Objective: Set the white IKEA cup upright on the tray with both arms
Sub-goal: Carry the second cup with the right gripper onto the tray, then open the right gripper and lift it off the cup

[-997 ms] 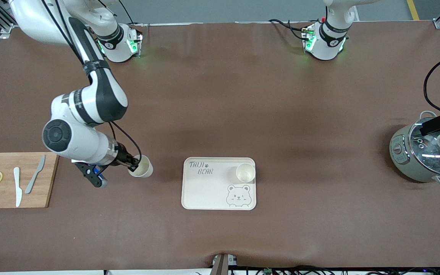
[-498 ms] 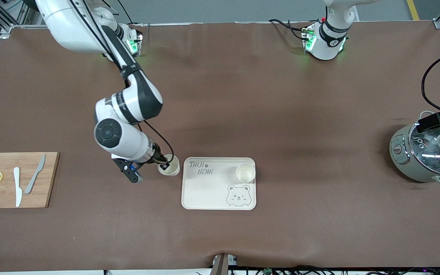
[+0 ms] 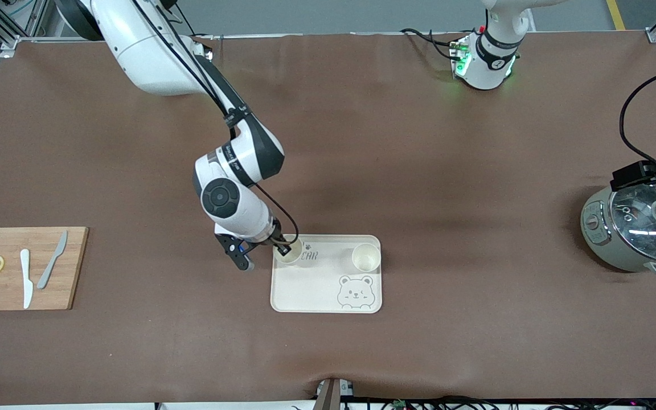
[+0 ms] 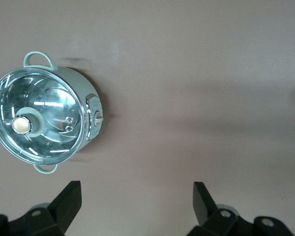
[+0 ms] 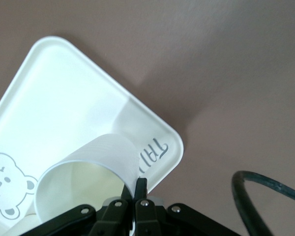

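The white cup [image 3: 289,252] is pinched by its rim in the closed right gripper [image 3: 282,249], over the lettered corner of the tray [image 3: 311,290]. It should be lowered level until seated, well apart from the second cup [image 3: 365,257], then released. The left gripper [image 4: 136,204] is moving fully open and empty over the pot [image 3: 635,233].

The table [image 3: 396,171] is covered in matt brown sheeting; a matt plastic-looking tray [image 3: 316,290] and glossy glass pot lid [image 3: 644,219] are seen.
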You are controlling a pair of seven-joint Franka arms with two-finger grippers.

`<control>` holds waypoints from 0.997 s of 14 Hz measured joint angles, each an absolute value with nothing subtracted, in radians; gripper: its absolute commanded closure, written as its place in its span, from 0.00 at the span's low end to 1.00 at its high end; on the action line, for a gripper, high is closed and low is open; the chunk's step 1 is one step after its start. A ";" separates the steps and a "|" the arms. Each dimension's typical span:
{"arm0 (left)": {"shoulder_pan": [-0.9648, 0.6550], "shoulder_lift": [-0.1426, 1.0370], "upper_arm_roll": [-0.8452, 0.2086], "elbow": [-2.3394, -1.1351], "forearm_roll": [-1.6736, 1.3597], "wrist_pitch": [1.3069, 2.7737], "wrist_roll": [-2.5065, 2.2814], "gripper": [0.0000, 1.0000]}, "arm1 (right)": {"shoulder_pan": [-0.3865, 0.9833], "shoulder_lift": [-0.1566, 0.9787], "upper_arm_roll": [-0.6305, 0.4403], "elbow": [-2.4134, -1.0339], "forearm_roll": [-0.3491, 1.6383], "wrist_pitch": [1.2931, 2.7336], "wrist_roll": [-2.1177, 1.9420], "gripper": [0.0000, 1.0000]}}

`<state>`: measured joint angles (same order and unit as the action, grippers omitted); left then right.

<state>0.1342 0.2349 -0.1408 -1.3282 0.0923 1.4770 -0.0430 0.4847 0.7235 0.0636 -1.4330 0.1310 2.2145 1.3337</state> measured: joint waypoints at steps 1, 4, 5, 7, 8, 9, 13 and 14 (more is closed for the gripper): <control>0.134 0.235 -0.151 -1.329 0.092 1.477 -0.043 0.00 | 0.489 0.731 0.062 -1.431 0.131 2.217 1.336 1.00; 0.132 0.226 -0.177 -1.330 0.092 1.456 -0.049 0.00 | 0.492 0.760 0.060 -1.431 0.126 2.266 1.336 1.00; 0.132 0.214 -0.183 -1.333 0.092 1.451 -0.057 0.00 | 0.492 0.768 0.058 -1.430 0.125 2.277 1.336 1.00; 0.132 0.178 -0.192 -1.354 0.084 1.449 -0.063 0.00 | 0.492 0.775 0.052 -1.429 0.120 2.282 1.336 0.98; 0.132 0.156 -0.193 -1.371 0.078 1.449 -0.063 0.00 | 0.492 0.776 0.050 -1.429 0.117 2.282 1.336 0.64; 0.132 0.136 -0.194 -1.390 0.072 1.450 -0.063 0.00 | 0.490 0.777 0.047 -1.429 0.115 2.282 1.336 0.18; 0.133 0.051 -0.194 -1.497 0.039 1.490 -0.064 0.00 | 0.483 0.778 0.038 -1.421 0.113 2.282 1.336 0.00; 0.133 0.028 -0.194 -1.529 0.031 1.507 -0.064 0.00 | 0.482 0.778 0.036 -1.413 0.110 2.281 1.336 0.00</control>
